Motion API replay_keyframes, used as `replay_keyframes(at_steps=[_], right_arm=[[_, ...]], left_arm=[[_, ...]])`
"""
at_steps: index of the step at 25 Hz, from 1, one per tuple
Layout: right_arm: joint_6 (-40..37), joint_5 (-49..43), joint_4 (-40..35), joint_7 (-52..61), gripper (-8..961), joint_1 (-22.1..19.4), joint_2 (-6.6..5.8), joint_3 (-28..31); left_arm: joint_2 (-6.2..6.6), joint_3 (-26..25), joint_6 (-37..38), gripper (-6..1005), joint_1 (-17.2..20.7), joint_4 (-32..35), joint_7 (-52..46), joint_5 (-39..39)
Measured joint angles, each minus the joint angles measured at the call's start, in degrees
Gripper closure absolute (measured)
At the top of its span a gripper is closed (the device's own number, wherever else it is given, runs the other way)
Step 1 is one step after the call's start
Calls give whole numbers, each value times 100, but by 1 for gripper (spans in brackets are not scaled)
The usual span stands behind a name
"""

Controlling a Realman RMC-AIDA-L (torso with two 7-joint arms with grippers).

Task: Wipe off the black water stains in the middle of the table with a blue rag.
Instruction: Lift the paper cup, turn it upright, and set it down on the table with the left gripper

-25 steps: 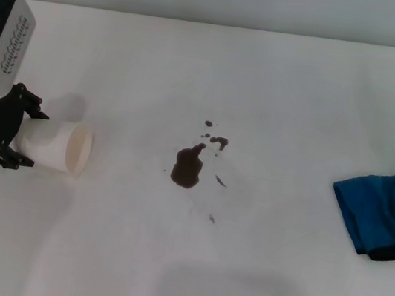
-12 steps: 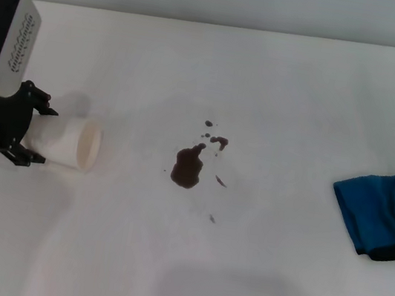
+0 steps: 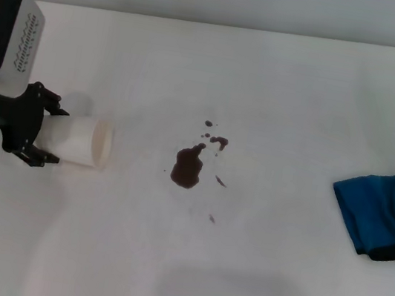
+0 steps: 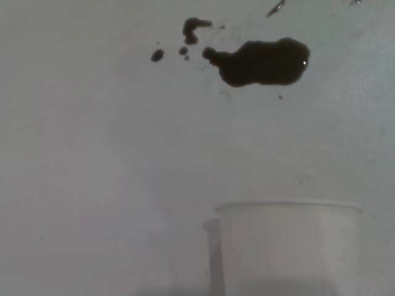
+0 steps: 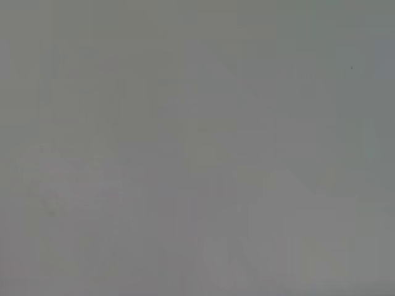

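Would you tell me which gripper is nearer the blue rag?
Cannot tell: the left gripper, holding the white paper cup, is far across from the folded blue rag; the right gripper is out of view.

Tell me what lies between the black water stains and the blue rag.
Nothing: in the head view, only bare white table separates the black water stains from the blue rag.

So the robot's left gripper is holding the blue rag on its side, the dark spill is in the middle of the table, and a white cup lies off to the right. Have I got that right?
Not quite: you have swapped the two. The head view shows the left gripper holding the white cup on its side, while the blue rag lies untouched at the right. The black water stains do sit mid-table.
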Motion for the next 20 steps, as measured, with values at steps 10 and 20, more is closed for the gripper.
replay_keyframes(at_steps=[10, 20], right_arm=[[-15, -3, 0, 0, 107, -9, -2, 0], [-57, -2, -22, 0, 107, 26, -12, 0]], left_arm=[[13, 0, 205, 234, 169, -45, -55, -1110], [23, -1, 518, 279, 497, -12, 309, -2389]])
